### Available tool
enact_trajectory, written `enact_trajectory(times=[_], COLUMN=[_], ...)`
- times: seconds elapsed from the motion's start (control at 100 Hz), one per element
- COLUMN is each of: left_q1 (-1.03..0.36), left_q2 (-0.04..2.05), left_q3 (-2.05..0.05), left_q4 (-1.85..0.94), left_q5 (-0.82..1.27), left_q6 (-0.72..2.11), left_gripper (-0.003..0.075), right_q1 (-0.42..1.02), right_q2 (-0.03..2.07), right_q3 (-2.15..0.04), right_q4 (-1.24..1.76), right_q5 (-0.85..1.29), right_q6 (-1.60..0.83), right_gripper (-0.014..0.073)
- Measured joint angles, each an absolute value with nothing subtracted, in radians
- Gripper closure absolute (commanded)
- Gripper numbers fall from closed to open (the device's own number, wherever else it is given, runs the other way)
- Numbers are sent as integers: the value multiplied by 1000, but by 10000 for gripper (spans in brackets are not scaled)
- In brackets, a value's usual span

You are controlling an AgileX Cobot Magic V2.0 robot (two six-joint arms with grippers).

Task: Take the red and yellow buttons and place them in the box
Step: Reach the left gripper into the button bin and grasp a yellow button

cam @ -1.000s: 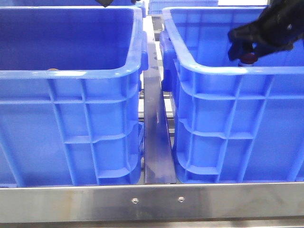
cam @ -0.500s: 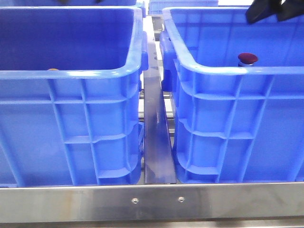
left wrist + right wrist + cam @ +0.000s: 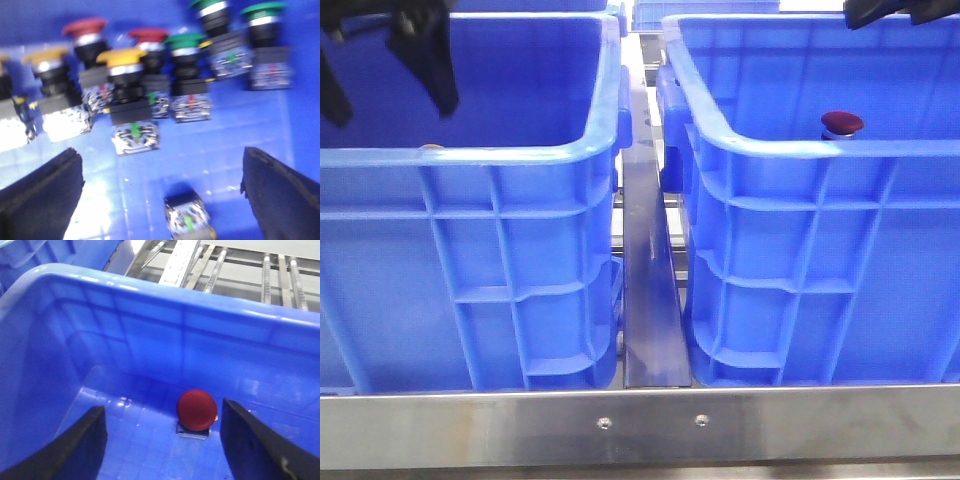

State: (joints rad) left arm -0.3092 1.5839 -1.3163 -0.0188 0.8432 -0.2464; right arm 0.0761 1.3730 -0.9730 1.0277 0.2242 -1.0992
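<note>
Left gripper [image 3: 390, 60] newly down in the left box [image 3: 520, 160], jaws spread; right gripper [image 3: 162, 440] likewise spread above the red button [image 3: 196, 409].

Bins [image 3: 520, 260]: blue | red button [image 3: 196, 409]: dark red cap | yellow button [image 3: 121, 56]: yellow-orange cap, black collar, silvery body | green buttons [image 3: 186, 39]: green caps | left claw [image 3: 160, 190]: black fingers | table rail [image 3: 640, 425]: silver metal
</note>
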Motion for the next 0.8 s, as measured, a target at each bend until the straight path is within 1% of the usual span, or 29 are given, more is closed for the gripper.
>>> enact_trajectory(times=[0.55,0.66,0.7,0.74,0.75,0.79,0.8], left_q1=[-297,-297,-297,-297,-297,-297,-297], left_q2=[1767,1774,1774,1774,1774,1774,1774], left_q3=[-1326,-1326,-1327,-1327,-1327,-1327,-1327], left_q4=[-19,-19,-19,-19,-19,-19,-19], left_q5=[732,726,722,720,720,720,720], left_q6=[-259,-259,-259,-259,-259,-259,-259], left_gripper=[125,193,238,300,300,366,366], right_q1=[76,76,76,76,76,76,76], right_q2=[1373,1373,1373,1373,1373,1373,1373], right_q3=[-973,-973,-973,-973,-973,-973,-973], right_q4=[1028,1028,1028,1028,1028,1028,1028], right_q5=[233,233,233,233,233,233,233], right_q6=[-1099,-1099,-1099,-1099,-1099,-1099,-1099], right_gripper=[85,85,85,85,85,85,85])
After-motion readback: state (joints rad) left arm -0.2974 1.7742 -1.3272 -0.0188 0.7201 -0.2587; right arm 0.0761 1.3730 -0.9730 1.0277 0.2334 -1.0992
